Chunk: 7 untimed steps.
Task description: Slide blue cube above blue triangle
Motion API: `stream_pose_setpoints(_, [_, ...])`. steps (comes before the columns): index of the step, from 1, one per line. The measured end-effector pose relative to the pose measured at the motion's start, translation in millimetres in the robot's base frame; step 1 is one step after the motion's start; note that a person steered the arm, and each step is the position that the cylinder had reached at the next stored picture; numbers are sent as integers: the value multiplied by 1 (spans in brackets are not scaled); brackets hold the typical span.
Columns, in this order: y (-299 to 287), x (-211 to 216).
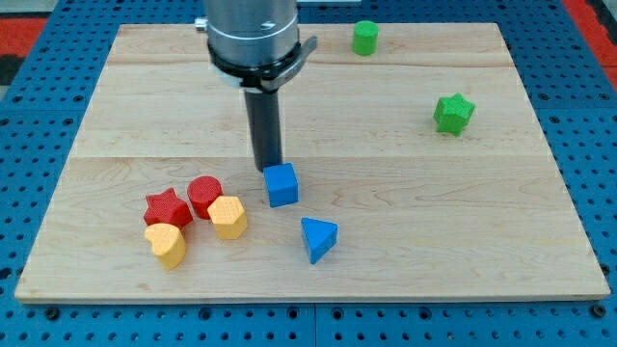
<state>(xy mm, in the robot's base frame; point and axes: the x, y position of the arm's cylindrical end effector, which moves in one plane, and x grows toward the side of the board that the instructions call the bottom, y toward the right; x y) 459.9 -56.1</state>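
Note:
The blue cube (281,184) sits on the wooden board near the middle, toward the view's bottom. The blue triangle (318,238) lies just below and to the right of it, a small gap apart. My tip (269,170) stands right at the cube's upper left edge, touching or almost touching it. The dark rod rises from there to the grey arm housing at the view's top.
A red star (167,207), a red cylinder (204,196), a yellow hexagon block (228,216) and a yellow heart-like block (168,244) cluster left of the cube. A green cylinder (364,38) and a green star (453,114) sit at the upper right.

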Motion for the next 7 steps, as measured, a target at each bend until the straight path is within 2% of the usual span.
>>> stream_pose_setpoints(3, [9,41])
stream_pose_setpoints(7, [49,40])
